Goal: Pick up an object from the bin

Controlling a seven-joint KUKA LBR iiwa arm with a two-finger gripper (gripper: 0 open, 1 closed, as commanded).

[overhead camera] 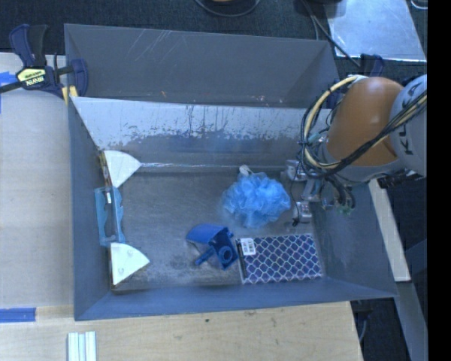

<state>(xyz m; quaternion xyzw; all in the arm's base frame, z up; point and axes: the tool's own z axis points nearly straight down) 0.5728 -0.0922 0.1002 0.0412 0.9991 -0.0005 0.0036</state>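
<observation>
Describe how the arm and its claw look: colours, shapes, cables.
The arm is silver-grey, with a rounded orange-brown cover at its wrist. Yellow, black and white cables loop round that cover. The claw is small, of grey metal with dark parts.

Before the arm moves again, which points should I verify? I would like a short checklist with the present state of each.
1. The gripper is inside the bin, near its right wall: ok.
2. The nearest thing, the blue mesh bath pouf, lies just left of the gripper: ok.
3. The gripper touches the pouf: cannot tell.
4. The blue patterned cloth lies apart from the gripper, toward the front wall: ok.
5. The small blue plastic piece is away from the gripper, left of the cloth: ok.
</observation>
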